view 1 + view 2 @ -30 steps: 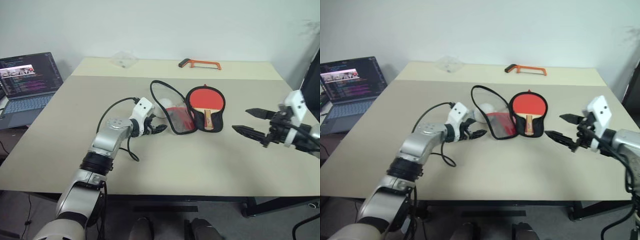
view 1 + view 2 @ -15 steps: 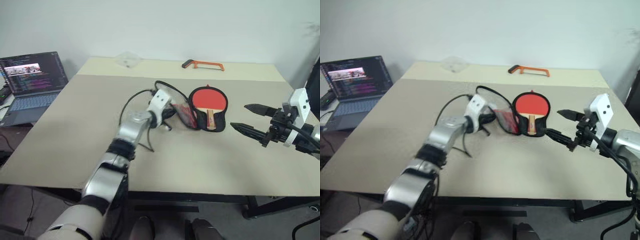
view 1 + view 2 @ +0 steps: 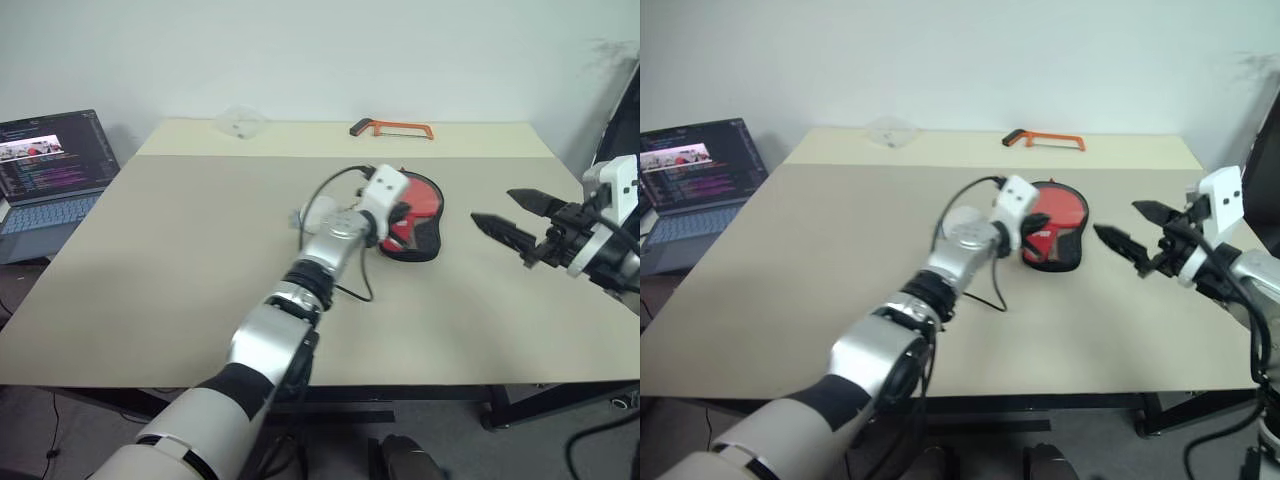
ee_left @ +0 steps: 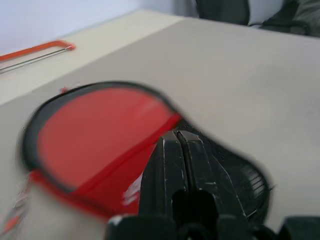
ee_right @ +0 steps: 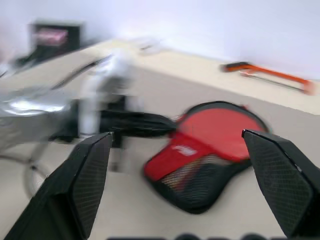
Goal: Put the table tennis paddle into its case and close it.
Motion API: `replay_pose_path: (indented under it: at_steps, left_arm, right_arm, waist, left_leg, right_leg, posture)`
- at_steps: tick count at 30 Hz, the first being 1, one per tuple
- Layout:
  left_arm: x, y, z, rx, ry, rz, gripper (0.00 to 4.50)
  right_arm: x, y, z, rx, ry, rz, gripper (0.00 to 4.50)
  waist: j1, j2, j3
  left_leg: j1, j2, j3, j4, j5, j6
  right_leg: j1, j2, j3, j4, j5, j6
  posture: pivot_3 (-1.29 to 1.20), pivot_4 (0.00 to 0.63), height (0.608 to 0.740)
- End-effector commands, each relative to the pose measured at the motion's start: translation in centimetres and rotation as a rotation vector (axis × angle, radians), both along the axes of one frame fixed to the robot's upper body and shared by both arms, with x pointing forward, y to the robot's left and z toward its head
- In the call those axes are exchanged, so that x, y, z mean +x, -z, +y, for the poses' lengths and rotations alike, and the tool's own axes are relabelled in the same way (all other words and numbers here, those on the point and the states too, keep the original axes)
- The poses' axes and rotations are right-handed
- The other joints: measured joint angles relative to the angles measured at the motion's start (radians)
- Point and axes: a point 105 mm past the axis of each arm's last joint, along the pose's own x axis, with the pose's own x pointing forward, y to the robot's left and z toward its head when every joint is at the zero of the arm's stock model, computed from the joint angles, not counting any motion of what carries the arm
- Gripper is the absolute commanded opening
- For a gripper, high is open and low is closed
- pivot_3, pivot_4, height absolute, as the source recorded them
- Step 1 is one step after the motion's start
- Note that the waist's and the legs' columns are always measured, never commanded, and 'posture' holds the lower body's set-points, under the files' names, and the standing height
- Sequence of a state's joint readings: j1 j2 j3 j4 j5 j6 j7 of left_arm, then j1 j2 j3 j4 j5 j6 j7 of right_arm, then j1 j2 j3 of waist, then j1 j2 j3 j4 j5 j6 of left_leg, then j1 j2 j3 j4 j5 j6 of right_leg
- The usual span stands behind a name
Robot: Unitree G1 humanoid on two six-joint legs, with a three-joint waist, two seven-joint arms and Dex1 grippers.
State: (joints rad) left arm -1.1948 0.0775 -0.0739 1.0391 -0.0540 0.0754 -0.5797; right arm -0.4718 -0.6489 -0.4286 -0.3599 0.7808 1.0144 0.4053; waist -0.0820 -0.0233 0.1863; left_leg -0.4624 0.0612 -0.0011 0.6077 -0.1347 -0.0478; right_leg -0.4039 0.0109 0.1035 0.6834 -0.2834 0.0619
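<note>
The beige table (image 3: 150, 260) carried a laptop (image 3: 45, 160) off its left edge and an orange hacksaw (image 3: 392, 128) at the far side. The case (image 3: 418, 212) lay near the middle, red flap folded partly over the paddle, whose blade could still be seen. The left gripper (image 3: 393, 218) was pinched tight on the flap; the right gripper (image 3: 507, 217) hung wide apart beside it, holding nothing.

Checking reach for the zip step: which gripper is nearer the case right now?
Left. The left gripper is shut right at the case, on its near-left edge. The right gripper is open, hanging off to the case's right, apart from it.
</note>
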Motion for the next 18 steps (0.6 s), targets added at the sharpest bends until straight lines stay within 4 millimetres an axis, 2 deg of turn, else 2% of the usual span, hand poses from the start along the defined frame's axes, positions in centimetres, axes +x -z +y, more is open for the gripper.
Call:
replay_pose_path:
  at_steps: [1,3,8,12,14,18]
  left_arm:
    - [-1.7,-3.3,2.9,-0.036,0.136,-0.074,0.2]
    - [-3.1,-3.6,5.8,-0.011,0.171,-0.075,0.61]
    - [-6.0,-4.1,9.8,-0.016,0.198,-0.046,2.35]
    - [-8.0,-3.5,12.2,0.011,0.184,-0.006,3.69]
    - [-8.7,-3.0,12.8,0.031,0.179,0.007,4.43]
    - [-9.6,-1.7,13.8,0.11,0.106,-0.006,4.47]
  right_arm:
    - [3.0,1.7,-0.3,0.237,0.103,0.141,4.5]
    - [5.1,3.5,-0.7,0.37,0.175,0.244,4.5]
    - [7.5,5.7,-0.9,0.558,0.219,0.379,4.5]
    - [8.6,6.8,-0.7,0.633,0.201,0.432,4.5]
    - [8.8,7.3,-0.7,0.659,0.198,0.451,4.5]
    - [9.1,8.9,0.6,0.648,0.161,0.497,4.5]
  waist:
    - [-0.003,0.001,0.0]
    - [-0.005,0.001,-0.001]
    - [0.019,0.002,-0.001]
    - [0.027,0.002,-0.001]
    - [0.029,0.002,-0.001]
    - [0.024,0.002,-0.001]
  left_leg:
    - [0.0,0.0,0.0,-0.001,0.001,0.001]
    - [0.001,0.002,0.002,-0.001,0.002,-0.001]
    - [-0.002,0.001,0.001,-0.001,0.003,-0.001]
    - [-0.003,0.001,0.001,-0.001,0.002,-0.001]
    - [-0.003,0.002,0.0,-0.001,0.002,-0.001]
    - [-0.003,0.002,0.001,-0.001,0.002,-0.001]
  right_leg:
    - [0.0,0.0,0.0,0.0,0.0,0.0]
    - [0.0,0.0,0.001,0.002,0.003,-0.005]
    - [-0.001,0.0,-0.002,0.004,0.003,-0.005]
    - [-0.001,0.0,-0.003,0.001,0.003,-0.005]
    - [-0.001,0.0,-0.004,0.0,0.003,-0.005]
    - [-0.001,0.0,-0.003,-0.001,0.003,-0.005]
  posture:
    - [0.0,0.15,0.74]
    - [0.0,0.15,0.74]
    - [0.0,0.15,0.74]
    - [0.0,0.15,0.74]
    - [0.0,0.15,0.74]
    - [0.0,0.15,0.74]
